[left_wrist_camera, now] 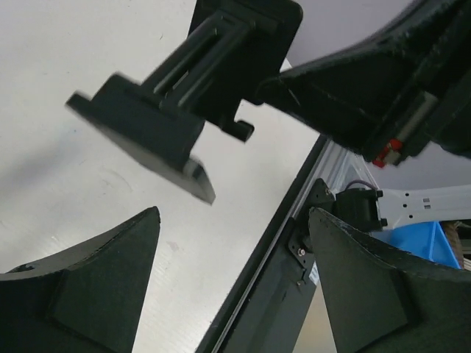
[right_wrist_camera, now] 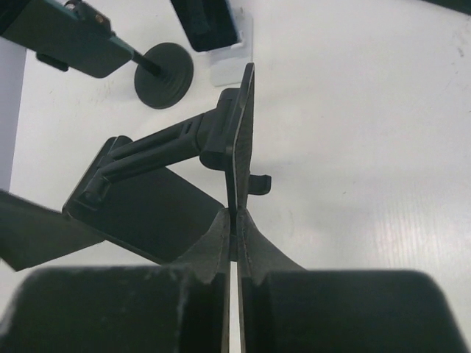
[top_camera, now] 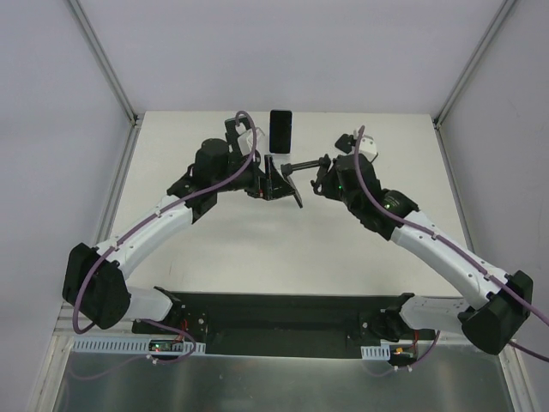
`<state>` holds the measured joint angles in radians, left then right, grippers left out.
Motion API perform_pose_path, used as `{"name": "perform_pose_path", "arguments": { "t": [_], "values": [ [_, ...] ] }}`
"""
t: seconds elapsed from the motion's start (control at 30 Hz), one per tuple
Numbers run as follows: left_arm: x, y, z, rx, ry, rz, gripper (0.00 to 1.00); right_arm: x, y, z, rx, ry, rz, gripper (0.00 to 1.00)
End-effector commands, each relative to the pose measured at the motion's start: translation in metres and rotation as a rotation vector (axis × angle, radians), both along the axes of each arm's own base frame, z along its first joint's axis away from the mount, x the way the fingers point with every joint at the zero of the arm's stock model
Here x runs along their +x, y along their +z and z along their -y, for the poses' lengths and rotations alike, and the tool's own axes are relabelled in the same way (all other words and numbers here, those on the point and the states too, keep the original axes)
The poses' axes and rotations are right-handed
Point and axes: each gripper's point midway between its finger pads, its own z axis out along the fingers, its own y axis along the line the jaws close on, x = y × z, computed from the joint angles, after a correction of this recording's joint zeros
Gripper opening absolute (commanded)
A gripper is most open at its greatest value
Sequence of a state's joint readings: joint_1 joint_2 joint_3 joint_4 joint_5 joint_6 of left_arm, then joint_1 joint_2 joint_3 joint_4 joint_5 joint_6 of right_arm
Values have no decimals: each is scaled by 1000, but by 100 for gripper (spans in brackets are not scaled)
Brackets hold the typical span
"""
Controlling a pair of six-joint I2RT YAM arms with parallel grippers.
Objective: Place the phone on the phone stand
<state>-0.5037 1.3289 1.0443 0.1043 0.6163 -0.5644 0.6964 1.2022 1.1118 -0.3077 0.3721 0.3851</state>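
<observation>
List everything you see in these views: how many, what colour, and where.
phone: one, black, far middle of the table
phone stand: one, black, mid-table between the claws
disc on a stem: one, black, beyond the stand, near the phone
table: one, white, under it all
blue container: one, blue, past the table edge
arms: two, white and black, reaching in from the near edge
left claw: one, black, open, just short of the stand
right claw: one, black, shut on the stand's plate edge
</observation>
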Motion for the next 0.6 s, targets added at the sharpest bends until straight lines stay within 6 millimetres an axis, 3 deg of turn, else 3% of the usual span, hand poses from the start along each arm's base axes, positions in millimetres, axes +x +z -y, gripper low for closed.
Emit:
{"name": "perform_pose_path", "arguments": {
  "t": [0.0, 0.27, 0.43, 0.47, 0.5, 0.57],
  "values": [
    [5, 7, 3, 12, 40, 108, 79, -19, 46, -18, 120, -76, 102, 1],
    [6, -5, 0, 64, 71, 93, 53, -38, 74, -34, 128, -143, 212, 1],
    [3, -3, 0, 66, 61, 91, 39, -52, 87, -59, 100, -108, 258, 1],
    [3, -2, -1, 70, 66, 93, 33, -53, 91, -61, 80, -108, 280, 1],
    [3, -2, -2, 78, 61, 103, 13, -59, 93, -72, 82, -80, 292, 1],
    [-2, 2, -1, 79, 28, 116, 0, -62, 98, -78, 6, -20, 330, 9]
  ]
}}
